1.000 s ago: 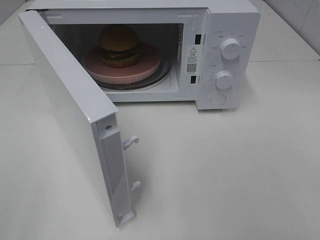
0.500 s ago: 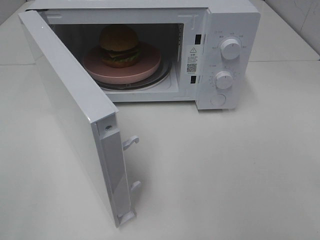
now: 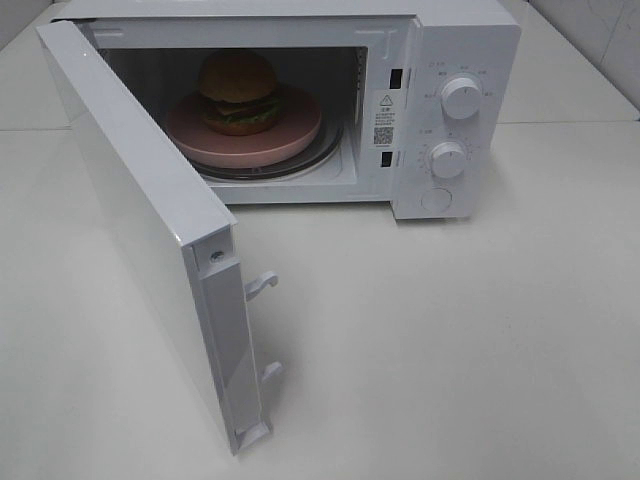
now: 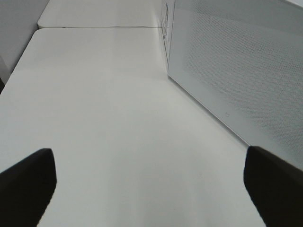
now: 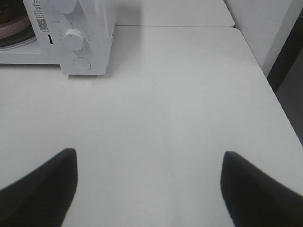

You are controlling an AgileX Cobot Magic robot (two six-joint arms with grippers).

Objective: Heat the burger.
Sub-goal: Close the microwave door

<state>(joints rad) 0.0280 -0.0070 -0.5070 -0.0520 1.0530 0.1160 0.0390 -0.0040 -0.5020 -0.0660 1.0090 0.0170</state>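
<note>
A: We see a plain white desk [image 3: 480, 330] that fills the high view.

B: Only that view shows us the burger [image 3: 238, 92], on the pink plate [image 3: 200, 140] inside the microwave [image 3: 460, 60], upper centre, with the door [image 3: 140, 230] open.

A: The wrist views add the left end effector [image 4: 149, 163] and the right end effector [image 5: 149, 165], both with fingers apart and holding nothing.

The microwave [image 3: 465, 50] has a smooth white shell with a light gloss. Its door [image 3: 140, 220] is glossier, and its panel shows a fine dotted mesh. The upper knob [image 3: 460, 97] looks like white plastic. The desk [image 3: 450, 350] is smooth and matt. The pink plate [image 3: 295, 135] looks matt, and the bun of the burger [image 3: 238, 88] looks smooth and dull.
</note>
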